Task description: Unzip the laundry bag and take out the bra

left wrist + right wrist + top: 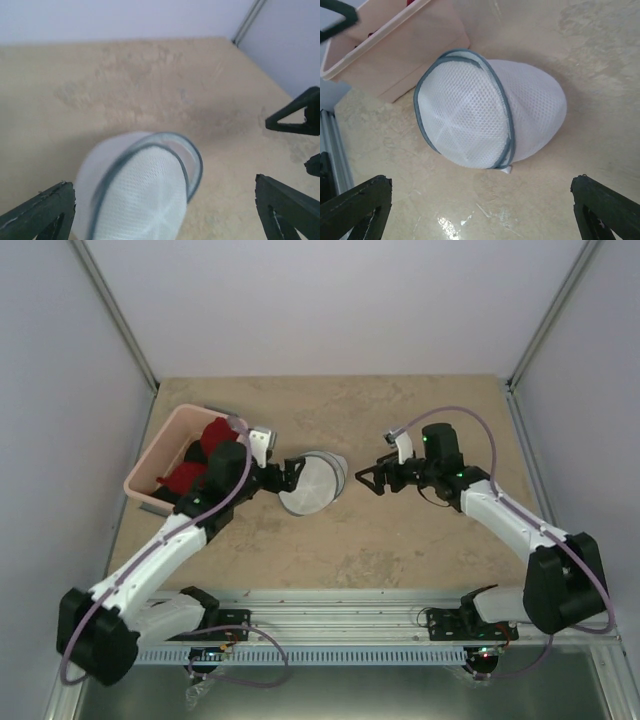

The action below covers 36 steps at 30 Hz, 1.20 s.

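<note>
At the near edge of the desk (400,540) the two arms are bolted side by side. The left hand (293,473) is spread wide with nothing held; its fingertips are seen just beside the laundry bag (312,485), and contact cannot be made out. The right hand (365,478) is likewise held wide open and empty, apart from the bag on its other side. Between the two hands the bag is laid on its side on the desk, its flat mesh lid turned toward the left hand and seated in the grey zipper rim (506,115). Farther left, a pink bin (160,452) is placed just beside the bag, with red fabric (212,432) and dark pieces inside.
</note>
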Available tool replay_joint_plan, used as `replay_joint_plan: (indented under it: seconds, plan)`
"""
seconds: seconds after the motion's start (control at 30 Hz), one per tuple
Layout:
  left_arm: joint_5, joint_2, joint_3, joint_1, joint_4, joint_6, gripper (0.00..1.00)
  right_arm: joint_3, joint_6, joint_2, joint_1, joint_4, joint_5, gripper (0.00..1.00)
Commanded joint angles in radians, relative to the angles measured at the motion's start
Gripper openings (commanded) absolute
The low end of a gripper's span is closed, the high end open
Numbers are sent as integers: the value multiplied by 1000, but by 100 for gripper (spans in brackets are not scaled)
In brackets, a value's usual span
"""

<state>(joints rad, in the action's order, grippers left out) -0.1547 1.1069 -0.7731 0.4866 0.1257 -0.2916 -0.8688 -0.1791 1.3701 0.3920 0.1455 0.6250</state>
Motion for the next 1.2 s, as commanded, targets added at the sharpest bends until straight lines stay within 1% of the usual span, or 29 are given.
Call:
replay_joint_plan:
  seconds: [0.0,0.1,0.17,0.27,0.4,0.43,0.5,0.53,0.6,0.67,0.77,0.83,0.9,0.93,0.97,1.03,1.1,1.17]
  plan:
    - [128,-157,59,-8,-100,173,99,-8,59,-83,-39,62,-72,98]
    - [142,-282,134,-80,-181,172,99,8,78,-138,-78,69,-121,98]
    - [150,-352,182,-156,-231,155,99,20,88,-179,-109,64,-159,98]
    - [208,-469,288,-234,-308,142,99,44,87,-259,-150,31,-225,98]
    - [333,-606,417,-361,-364,33,99,135,95,-396,-166,-97,-353,98]
    - [346,-632,451,-384,-384,35,99,183,95,-443,-166,-134,-387,98]
    - [368,-681,519,-412,-430,53,99,271,94,-519,-168,-263,-446,98]
    - [375,-694,551,-420,-462,56,99,322,94,-554,-168,-322,-476,98]
    - [408,-699,579,-438,-475,-17,99,421,107,-623,-168,-468,-537,98]
    - [326,-685,592,-455,-495,-28,99,511,119,-679,-168,-554,-585,98]
    - [226,-659,611,-469,-489,-50,99,622,138,-742,-168,-613,-631,98]
    - [183,-649,630,-483,-468,-73,99,690,157,-766,-168,-666,-648,98]
    - [181,-641,633,-530,-466,-76,99,771,173,-777,-168,-747,-686,98]
    - [190,-640,631,-554,-471,-70,99,795,174,-779,-168,-786,-713,98]
    - [196,-640,634,-572,-475,-62,99,792,173,-788,-168,-772,-736,98]
    - [194,-642,643,-610,-468,-64,99,799,173,-796,-168,-792,-717,98]
    - [164,-630,649,-638,-464,-64,99,810,206,-789,-168,-812,-687,98]
    - [108,-614,650,-657,-470,-49,99,801,199,-773,-168,-808,-704,98]
